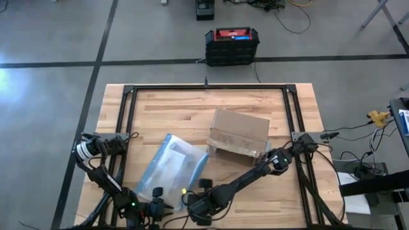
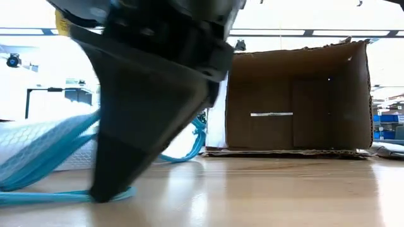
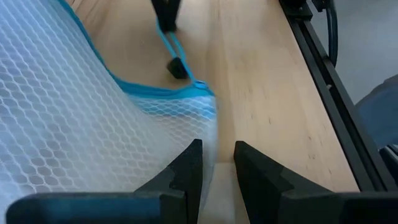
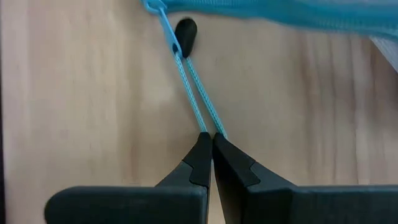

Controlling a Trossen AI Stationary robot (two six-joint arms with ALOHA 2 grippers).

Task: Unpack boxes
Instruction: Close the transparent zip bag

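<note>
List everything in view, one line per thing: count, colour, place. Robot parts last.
cardboard box: one, brown, on its side at the table's middle right, open side toward the low camera, nothing visible inside.
clear pouch: one, see-through mesh with a blue edge, flat on the table left of the box.
zipper cord: one, blue loop with a black pull, running off the pouch's corner.
plastic case: one, black and red, on the floor beyond the table's far edge.
table: one, light wood with a black frame.
left gripper: one, dark, at the pouch's near edge, fingers slightly apart.
right gripper: one, dark, near front edge, shut on the zipper cord.
</note>
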